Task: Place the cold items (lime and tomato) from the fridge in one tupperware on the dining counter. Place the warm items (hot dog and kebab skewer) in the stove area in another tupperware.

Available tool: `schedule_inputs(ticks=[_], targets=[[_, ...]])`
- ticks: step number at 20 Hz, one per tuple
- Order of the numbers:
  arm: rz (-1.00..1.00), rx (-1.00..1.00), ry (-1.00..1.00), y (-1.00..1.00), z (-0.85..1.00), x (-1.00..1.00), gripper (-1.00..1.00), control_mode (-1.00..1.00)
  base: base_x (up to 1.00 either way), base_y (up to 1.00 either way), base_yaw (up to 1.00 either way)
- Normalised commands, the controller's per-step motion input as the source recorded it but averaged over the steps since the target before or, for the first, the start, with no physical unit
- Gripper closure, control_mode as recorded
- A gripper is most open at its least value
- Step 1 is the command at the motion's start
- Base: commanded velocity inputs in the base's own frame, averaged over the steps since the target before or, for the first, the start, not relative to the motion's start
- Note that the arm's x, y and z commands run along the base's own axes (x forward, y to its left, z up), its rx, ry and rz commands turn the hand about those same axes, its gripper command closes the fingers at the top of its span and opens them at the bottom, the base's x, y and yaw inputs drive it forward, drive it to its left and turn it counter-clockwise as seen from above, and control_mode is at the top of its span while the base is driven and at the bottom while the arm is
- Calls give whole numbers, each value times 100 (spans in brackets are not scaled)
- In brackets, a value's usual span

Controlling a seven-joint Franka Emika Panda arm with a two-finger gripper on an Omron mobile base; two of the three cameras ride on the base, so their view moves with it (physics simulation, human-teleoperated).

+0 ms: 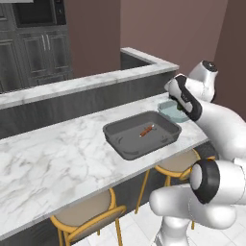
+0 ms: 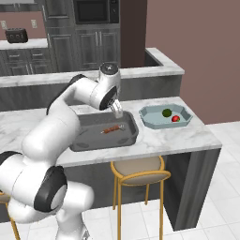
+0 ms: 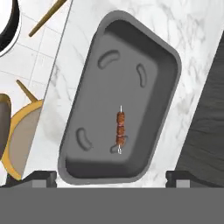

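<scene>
Showing the left base view first: one dark grey tupperware [image 1: 142,135], a shallow rectangular tray with rounded corners, sits at centre frame on the white marble dining counter [image 1: 53,158], and one kebab skewer [image 1: 147,130] lies inside it toward the right half, a thin stick with reddish-brown meat pieces. A second, pale blue-green tupperware [image 1: 169,111] shows at centre right, partly hidden behind the white arm. Two stools [image 1: 86,217] with yellow frames and tan seats stand under the counter edge along the bottom of the frame. Turning to the right base view: the grey tray lies at centre frame with the single skewer [image 2: 111,130] on its floor, and the gripper [image 2: 117,109] hangs above the tray's right part, apart from the skewer; whether its fingers are spread cannot be read here. Just right of the tray, the light tupperware [image 2: 187,114] is octagonal and holds one dark green lime [image 2: 167,112] and one red tomato [image 2: 176,119], near each other. One stool [image 2: 137,171] is visible below. Closing with the hand view: the tray fills the middle, its floor marked by four raised curved ridges, and the skewer [image 3: 120,130] lies lower right of centre carrying three brown-red chunks. The two finger tips [image 3: 40,178] sit at the far bottom corners, spread wide with nothing between them.
</scene>
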Motion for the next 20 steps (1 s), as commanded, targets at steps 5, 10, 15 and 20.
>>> schedule_inputs(ticks=[5,10,15,20], targets=[[3,-16,-3,0,20,-100,-100,-100,0,0,0],[1,-18,-2,10,-31,-100,-100,-100,0,0,0],[2,-18,-1,38,-69,-100,-100,-100,0,0,0],[16,-12,2,30,-20,-100,-100,-100,0,0,0]])
